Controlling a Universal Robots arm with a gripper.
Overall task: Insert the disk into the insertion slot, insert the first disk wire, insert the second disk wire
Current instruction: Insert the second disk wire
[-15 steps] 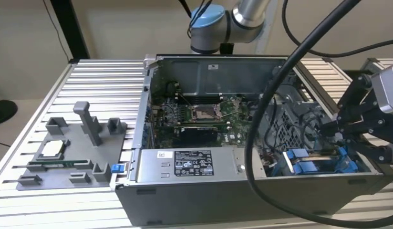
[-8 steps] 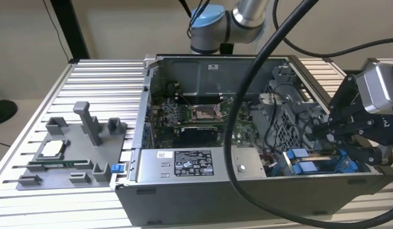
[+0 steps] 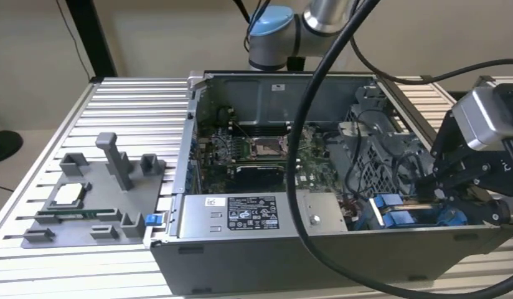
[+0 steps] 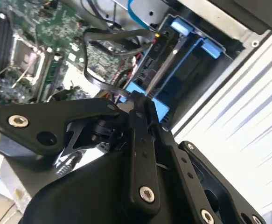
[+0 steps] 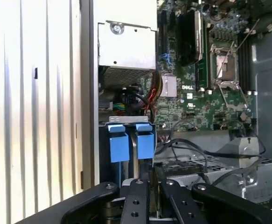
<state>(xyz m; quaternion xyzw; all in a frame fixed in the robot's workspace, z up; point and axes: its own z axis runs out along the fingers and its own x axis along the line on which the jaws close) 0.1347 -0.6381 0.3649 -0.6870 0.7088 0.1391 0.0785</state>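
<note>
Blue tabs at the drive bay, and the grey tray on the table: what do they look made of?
The bright blue rectangular tabs look like moulded plastic: uniform colour, soft sheen, rounded edges. The flat grey fixture tray also seems to be plastic, matte, with blocky moulded posts; it may be printed, though that is hard to tell.

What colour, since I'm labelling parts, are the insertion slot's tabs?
The tabs are bright blue, clearest in the first wrist view.

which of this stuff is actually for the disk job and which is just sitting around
for the job: gripper, insertion slot, black cables near it

just sitting there: grey fixture tray, power supply box, motherboard
</note>
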